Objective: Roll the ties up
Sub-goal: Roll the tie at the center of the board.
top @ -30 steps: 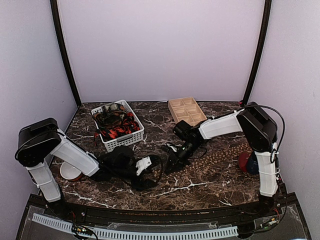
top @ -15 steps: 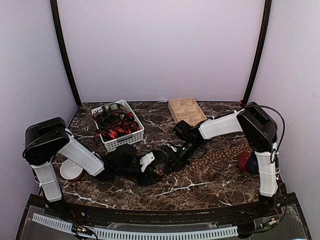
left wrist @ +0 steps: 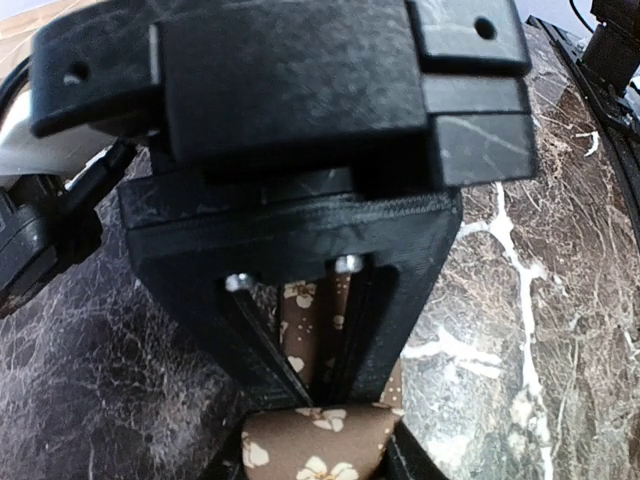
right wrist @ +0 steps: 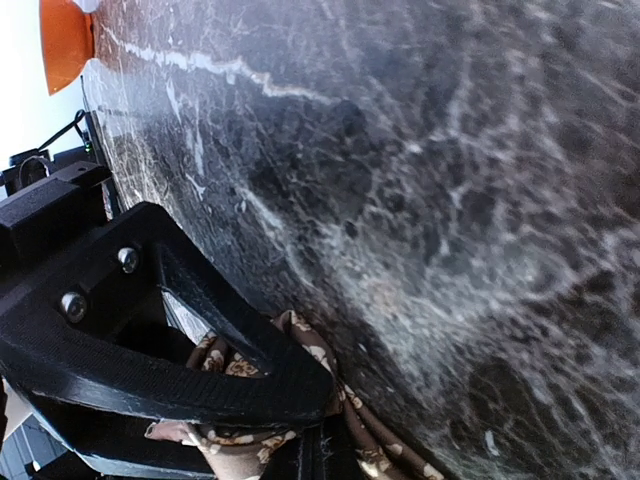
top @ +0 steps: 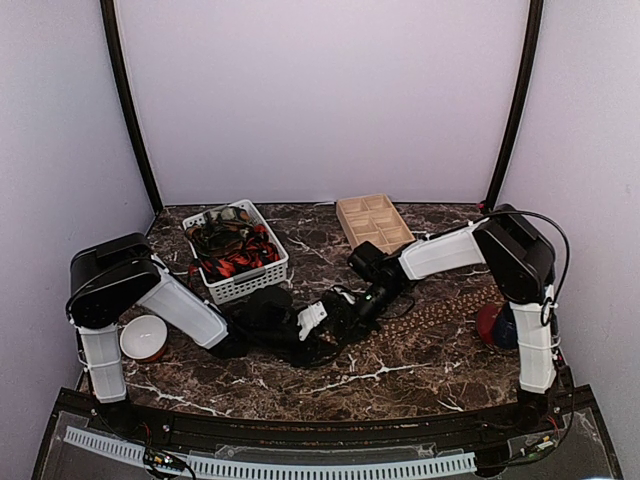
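Though the left tool [left wrist: 318, 385] covers its left end, the tie [left wrist: 320, 447] (brown) plainly shows.

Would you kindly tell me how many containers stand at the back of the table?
2: a white basket back left, full of tangled ties, and a wooden compartment tray to its right. None seems hidden.

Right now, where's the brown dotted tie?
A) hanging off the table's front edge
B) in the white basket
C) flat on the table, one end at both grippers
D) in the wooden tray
C: the brown tie lies along the table, and its left end sits between the fingers of the left gripper, with the right gripper pinching it too.
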`<move>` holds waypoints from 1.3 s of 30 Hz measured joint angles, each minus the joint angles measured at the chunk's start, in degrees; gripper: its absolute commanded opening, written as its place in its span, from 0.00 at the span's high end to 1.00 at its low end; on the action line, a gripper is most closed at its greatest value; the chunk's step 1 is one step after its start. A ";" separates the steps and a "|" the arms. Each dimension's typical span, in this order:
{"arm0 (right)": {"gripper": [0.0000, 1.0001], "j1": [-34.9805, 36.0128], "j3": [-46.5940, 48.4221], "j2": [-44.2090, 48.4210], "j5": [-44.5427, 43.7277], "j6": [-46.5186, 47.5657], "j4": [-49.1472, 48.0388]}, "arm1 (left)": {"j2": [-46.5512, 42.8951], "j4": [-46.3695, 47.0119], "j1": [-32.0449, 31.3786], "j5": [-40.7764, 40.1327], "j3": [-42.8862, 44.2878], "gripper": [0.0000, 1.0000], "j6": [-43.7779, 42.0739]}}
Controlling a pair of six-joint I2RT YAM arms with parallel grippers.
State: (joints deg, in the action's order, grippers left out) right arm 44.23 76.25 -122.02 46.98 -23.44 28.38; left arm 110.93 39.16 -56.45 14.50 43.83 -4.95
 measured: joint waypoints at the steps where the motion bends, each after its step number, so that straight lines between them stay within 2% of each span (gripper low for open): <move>1: 0.96 -0.09 -0.28 0.17 0.00 0.00 -0.17 | 0.26 -0.11 -0.11 -0.28 0.24 0.67 -0.07; 11: 0.63 -4.92 -3.69 6.10 -1.42 0.09 -0.02 | -1.53 -4.28 -1.11 -2.71 0.24 0.68 -0.92; 18: 0.59 -4.39 -3.50 8.66 2.38 -4.13 -3.23 | -1.77 -6.58 -1.49 -3.48 1.18 0.68 -1.09; 29: 0.68 -1.40 -3.34 6.67 2.64 -4.55 -3.02 | -1.77 -6.73 -1.90 -4.35 1.25 0.67 -0.79; 33: 0.78 -1.29 -2.64 4.63 1.84 -4.72 -3.04 | -1.77 -6.73 -1.97 -4.50 1.25 0.67 -0.79; 36: 0.99 -1.05 -2.32 3.58 1.46 -5.01 -3.02 | -1.77 -6.75 -1.97 -4.50 1.25 0.66 -0.76; 39: 1.00 -0.83 -2.05 3.50 1.25 -4.68 -2.95 | -1.77 -6.88 -1.97 -4.52 1.25 0.59 -0.57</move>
State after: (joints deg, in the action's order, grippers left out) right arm 43.40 74.19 -118.52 48.23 -28.12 25.43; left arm 109.16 32.27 -58.41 9.98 45.08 -5.52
